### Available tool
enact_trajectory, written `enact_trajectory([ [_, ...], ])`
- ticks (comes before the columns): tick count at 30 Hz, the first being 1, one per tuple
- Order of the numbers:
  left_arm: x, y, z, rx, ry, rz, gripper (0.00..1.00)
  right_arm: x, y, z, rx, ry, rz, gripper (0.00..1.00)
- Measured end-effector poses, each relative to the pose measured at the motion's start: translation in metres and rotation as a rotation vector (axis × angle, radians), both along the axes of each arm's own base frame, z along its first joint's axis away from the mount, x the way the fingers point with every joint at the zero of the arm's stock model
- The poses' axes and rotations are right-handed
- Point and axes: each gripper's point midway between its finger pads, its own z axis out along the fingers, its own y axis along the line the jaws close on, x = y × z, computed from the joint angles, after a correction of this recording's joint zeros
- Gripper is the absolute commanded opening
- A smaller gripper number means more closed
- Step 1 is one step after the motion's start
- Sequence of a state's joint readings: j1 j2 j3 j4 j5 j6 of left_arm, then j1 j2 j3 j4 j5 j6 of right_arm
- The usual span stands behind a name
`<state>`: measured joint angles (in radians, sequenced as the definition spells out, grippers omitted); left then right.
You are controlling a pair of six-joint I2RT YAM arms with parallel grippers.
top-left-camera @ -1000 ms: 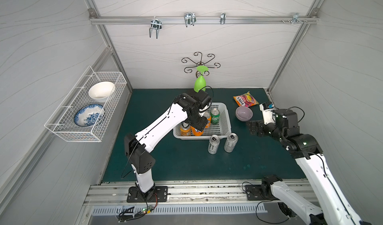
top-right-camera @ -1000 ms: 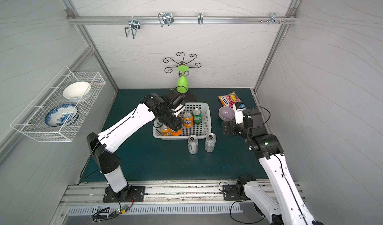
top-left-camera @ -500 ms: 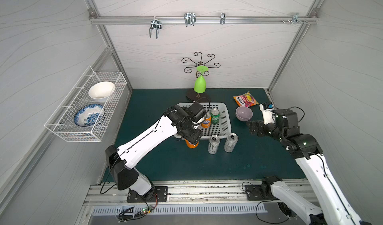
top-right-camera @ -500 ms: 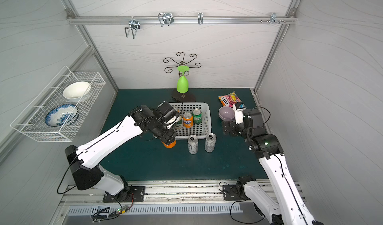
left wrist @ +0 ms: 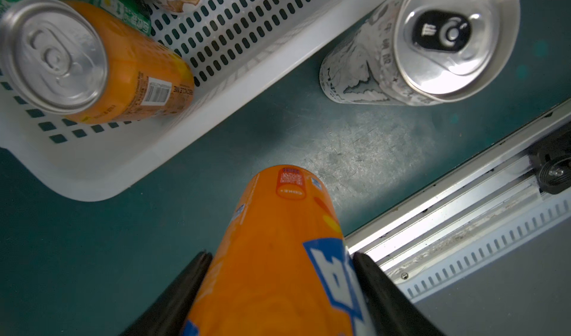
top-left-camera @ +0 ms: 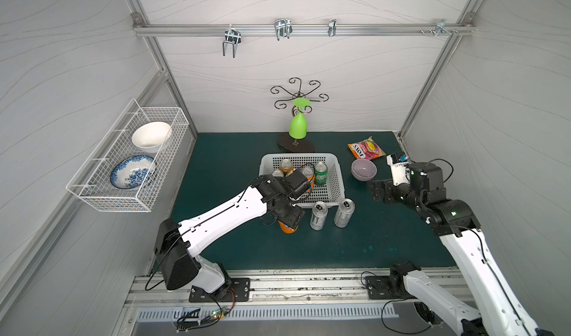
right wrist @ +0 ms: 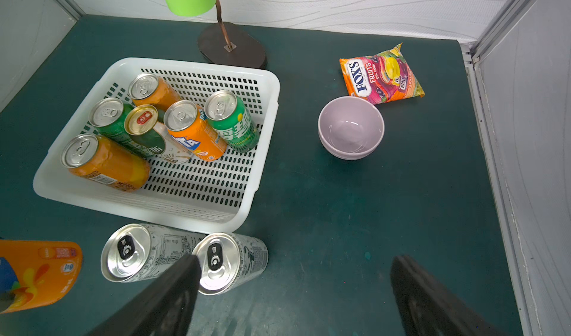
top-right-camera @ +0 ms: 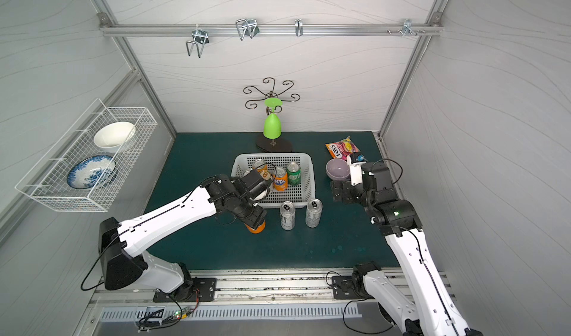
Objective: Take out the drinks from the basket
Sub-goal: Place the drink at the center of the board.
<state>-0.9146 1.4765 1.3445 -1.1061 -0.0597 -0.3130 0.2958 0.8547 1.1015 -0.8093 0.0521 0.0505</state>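
**Orange can out of the basket, about to go down**

I have the left end effector (left wrist: 279,291) clamped on an orange Fanta can (left wrist: 278,257), gripped on its sides so it stays upright. It sits outside the basket (top-left-camera: 339,176), just beside the near rim and next to the two slim silver cans (top-left-camera: 318,216) standing on the green surface (top-left-camera: 355,251) — I'd say I'm lining it up with them to form a row. Whether its base already touches the surface I cannot tell.

Six cans remain in the basket: three orange, two green, one gold-topped (right wrist: 142,119), spread along most of its length.

The right end effector (right wrist: 293,291) hangs spread wide and empty near the silver cans — parked clear of the left arm's path, I judge. The lilac bowl (right wrist: 351,127) and the candy packet (right wrist: 381,74) lie well aside.
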Motion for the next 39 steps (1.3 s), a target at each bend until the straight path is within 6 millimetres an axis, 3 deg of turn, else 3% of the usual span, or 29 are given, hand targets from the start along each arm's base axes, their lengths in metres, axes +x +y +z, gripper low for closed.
enact_trajectory([
  [16, 0.018, -0.021, -0.052, 0.038, -0.006, 0.034, 0.51, 0.0, 0.0, 0.0, -0.001, 0.001, 0.0, 0.99],
  [24, 0.025, -0.022, -0.079, 0.106, 0.007, 0.039, 0.51, 0.0, 0.0, 0.0, -0.006, -0.001, 0.004, 0.99],
  [39, 0.034, -0.024, -0.084, 0.121, -0.027, 0.047, 0.54, 0.0, 0.0, 0.0, -0.012, -0.003, 0.01, 0.99],
])
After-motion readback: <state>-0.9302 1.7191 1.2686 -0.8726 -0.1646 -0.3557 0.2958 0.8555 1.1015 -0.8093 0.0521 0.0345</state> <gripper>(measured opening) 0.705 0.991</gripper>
